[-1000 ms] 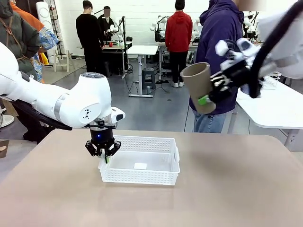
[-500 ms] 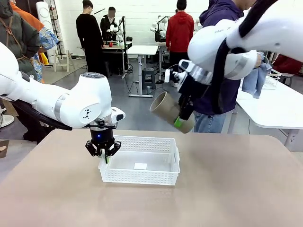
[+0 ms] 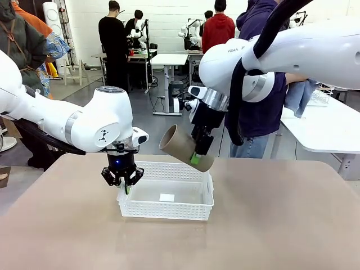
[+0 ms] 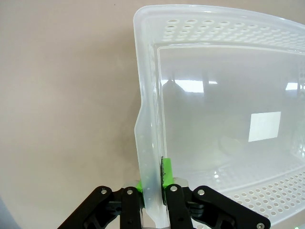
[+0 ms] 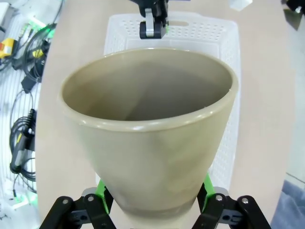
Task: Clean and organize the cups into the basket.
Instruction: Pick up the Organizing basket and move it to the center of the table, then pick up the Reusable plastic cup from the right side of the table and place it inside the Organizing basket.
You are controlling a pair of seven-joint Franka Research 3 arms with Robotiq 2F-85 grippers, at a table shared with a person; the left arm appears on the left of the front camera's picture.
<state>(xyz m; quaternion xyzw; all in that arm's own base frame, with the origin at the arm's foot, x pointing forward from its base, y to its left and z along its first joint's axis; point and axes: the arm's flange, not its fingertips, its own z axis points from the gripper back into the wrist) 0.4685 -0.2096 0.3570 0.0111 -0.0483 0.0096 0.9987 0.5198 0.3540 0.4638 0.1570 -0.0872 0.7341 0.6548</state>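
Observation:
A tan-brown cup hangs tilted above the far right part of the white basket, its mouth turned left. My right gripper is shut on the cup's lower end. In the right wrist view the cup sits between the green pads of that gripper, and the basket lies below it. My left gripper is shut on the basket's left wall. The left wrist view shows this gripper pinching the wall, and the basket holds only a white label.
A person in a dark hoodie stands at the far side behind my right arm, holding a blue cloth. A white table stands at the right. Bare tan tabletop surrounds the basket.
My right arm has swung the cup from the upper right down and left until it hangs over the basket. The left gripper and the basket have not moved.

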